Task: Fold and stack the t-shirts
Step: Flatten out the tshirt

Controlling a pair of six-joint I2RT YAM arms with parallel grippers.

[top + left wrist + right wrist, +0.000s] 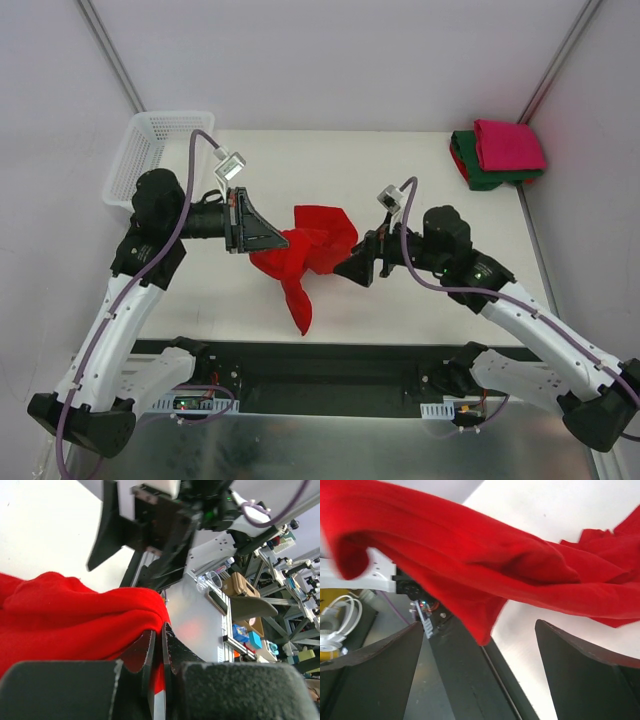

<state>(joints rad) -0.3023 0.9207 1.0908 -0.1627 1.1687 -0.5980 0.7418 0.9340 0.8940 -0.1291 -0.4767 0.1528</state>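
Red t-shirt bunched between my two grippers at mid-table

The white table (pixel 300 160) fills the top view, and the bright red t-shirt (pixel 318 232) sits crumpled at its centre, one narrow tail trailing toward 6 o'clock. The white mesh basket (pixel 128 165) stands at the table's 10 o'clock corner. At the 2 o'clock corner the magenta-pink t-shirt (pixel 510 145) lies folded on top of the folded dark green t-shirt (pixel 482 178), well apart from the red one. My left gripper (pixel 161 632) reaches in from 9 o'clock, its fingers pinched almost together with a fold of red cloth clamped between them. My right gripper (pixel 480 630) comes in from 4 o'clock with its fingers spread wide. A drooping edge of the red cloth hangs in that gap, and neither finger presses on it.
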